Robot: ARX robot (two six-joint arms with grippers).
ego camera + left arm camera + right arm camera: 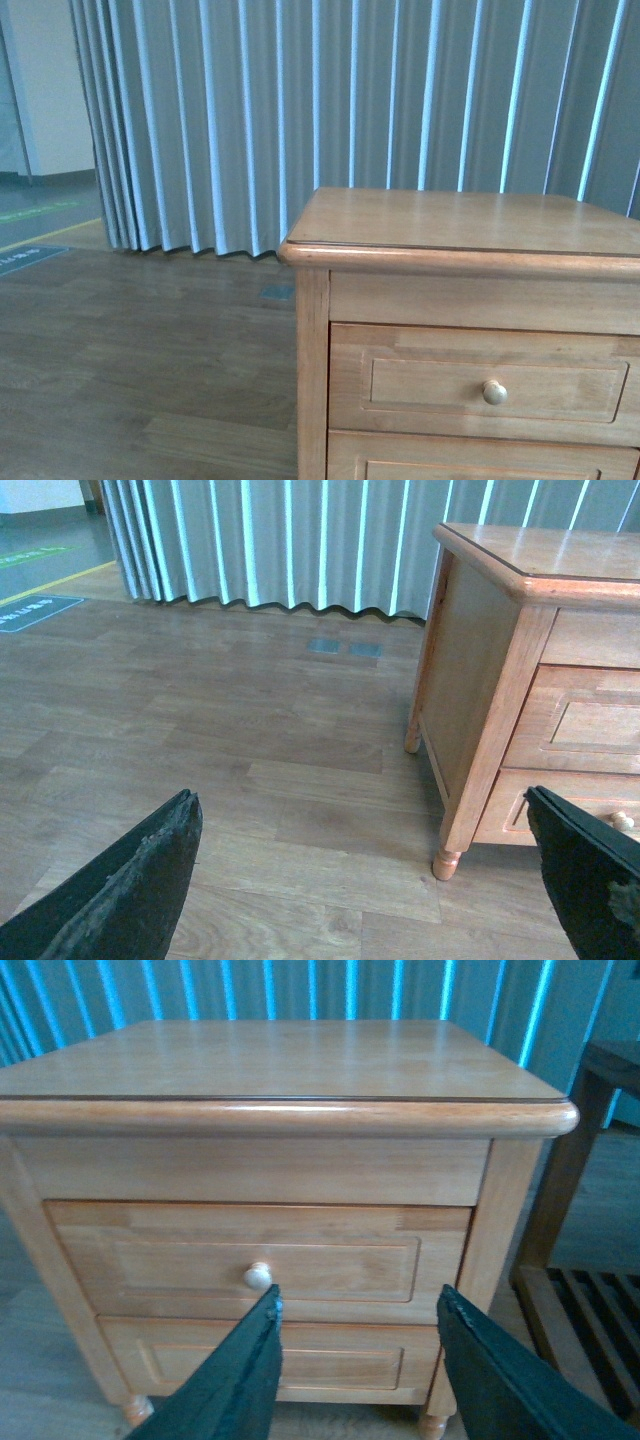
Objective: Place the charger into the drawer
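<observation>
The upper drawer of a honey-brown wooden nightstand is shut, with one round pale knob. It also shows in the right wrist view with its knob, and partly in the left wrist view. The charger is out of view in every frame. My right gripper is open and empty, in front of the drawer fronts, one fingertip just beside the knob. My left gripper is open and empty over the floor, left of the nightstand.
A similar lower drawer sits under the upper one. The nightstand top is bare. Grey pleated curtains hang behind. A dark wooden slatted rack stands to the nightstand's right. Wood plank floor spreads to the left.
</observation>
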